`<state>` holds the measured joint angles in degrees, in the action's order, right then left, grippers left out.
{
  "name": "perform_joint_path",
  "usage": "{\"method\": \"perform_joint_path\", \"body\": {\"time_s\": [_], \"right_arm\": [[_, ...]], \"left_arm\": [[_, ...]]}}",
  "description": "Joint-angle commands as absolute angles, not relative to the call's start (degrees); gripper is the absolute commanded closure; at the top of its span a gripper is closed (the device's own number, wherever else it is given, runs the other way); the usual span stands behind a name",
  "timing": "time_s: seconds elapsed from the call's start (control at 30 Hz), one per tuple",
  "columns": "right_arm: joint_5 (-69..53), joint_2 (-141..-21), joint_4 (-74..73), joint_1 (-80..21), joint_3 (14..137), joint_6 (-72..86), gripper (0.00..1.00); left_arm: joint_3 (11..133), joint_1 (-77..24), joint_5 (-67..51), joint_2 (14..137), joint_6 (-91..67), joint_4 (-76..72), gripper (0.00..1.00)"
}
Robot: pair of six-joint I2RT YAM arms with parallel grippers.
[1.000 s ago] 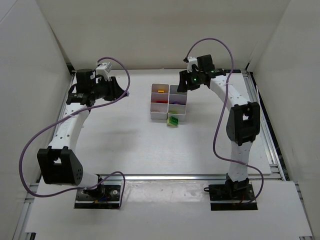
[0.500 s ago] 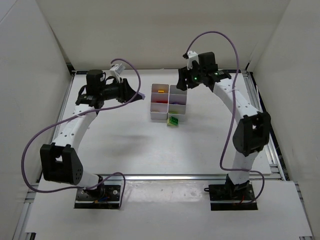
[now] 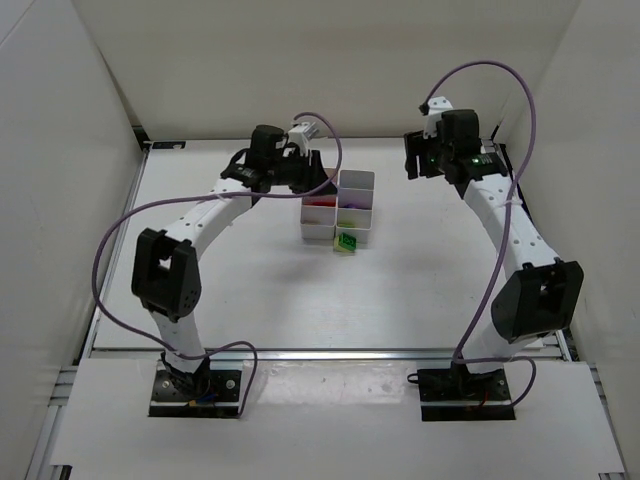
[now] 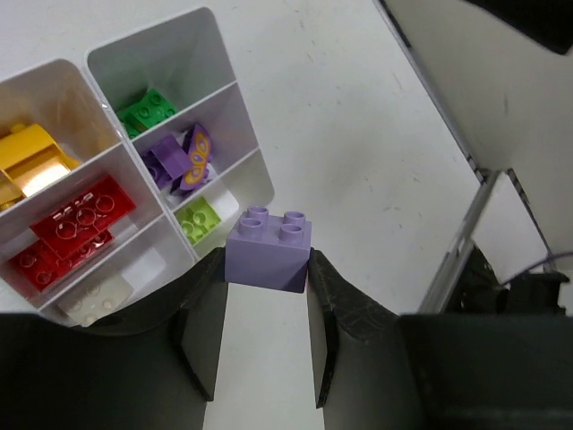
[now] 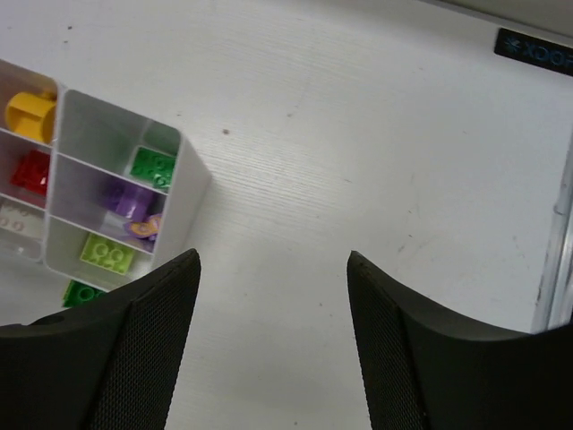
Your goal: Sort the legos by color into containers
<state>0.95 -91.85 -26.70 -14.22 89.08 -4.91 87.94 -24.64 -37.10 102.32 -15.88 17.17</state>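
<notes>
A pale purple lego (image 4: 269,252) sits studs-up between the fingertips of my left gripper (image 4: 267,262), which is shut on it. That gripper (image 3: 315,180) hangs over the back left of the containers (image 3: 357,174). In the left wrist view the containers (image 4: 152,40) hold yellow (image 4: 31,154), red (image 4: 79,224), green (image 4: 148,107), purple (image 4: 177,159) and lime (image 4: 199,218) legos. A green lego (image 3: 347,242) lies on the table against the containers' near side. My right gripper (image 3: 413,160) is open and empty (image 5: 273,269), off to the right of the containers (image 5: 190,193).
White walls enclose the table on the left, back and right. A metal rail (image 5: 562,224) runs along the table's right edge. Purple cables loop over both arms.
My left arm has swung right from the table's left side to the containers, carrying the purple lego. My right arm has drawn back to the right and its jaws have widened.
</notes>
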Motion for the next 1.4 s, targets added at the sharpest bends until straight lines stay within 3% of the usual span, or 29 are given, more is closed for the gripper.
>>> {"method": "perform_joint_path", "body": {"time_s": [0.0, 0.4, 0.6, 0.9, 1.0, 1.07, 1.37], "right_arm": [[3.5, -88.5, -27.2, -11.5, 88.6, -2.8, 0.29], [1.1, -85.3, -27.5, -7.6, 85.3, -2.3, 0.32], [-1.1, -85.4, -27.6, -6.8, 85.2, -1.9, 0.33], [-2.0, -85.8, -27.5, -5.9, 84.9, -1.8, 0.33], [-2.5, -86.1, -27.6, -5.5, 85.1, -1.5, 0.33], [-2.7, -86.3, -27.7, -5.4, 85.1, -1.5, 0.33], [-3.5, -86.7, -27.5, -5.0, 84.8, -1.1, 0.33]], "left_arm": [[92.2, -27.5, -30.3, 104.6, -19.7, 17.3, 0.90], [99.6, -31.1, -21.7, 113.5, -21.7, 20.1, 0.89], [101.9, -32.1, -18.2, 115.4, -21.4, 21.0, 0.78], [105.6, -33.8, -17.6, 118.7, -20.4, 21.8, 0.77], [106.1, -34.0, -17.1, 119.3, -20.3, 22.0, 0.72], [105.8, -34.0, -16.4, 119.4, -20.3, 22.4, 0.61], [105.7, -34.0, -14.3, 119.9, -19.0, 22.6, 0.45]]}}
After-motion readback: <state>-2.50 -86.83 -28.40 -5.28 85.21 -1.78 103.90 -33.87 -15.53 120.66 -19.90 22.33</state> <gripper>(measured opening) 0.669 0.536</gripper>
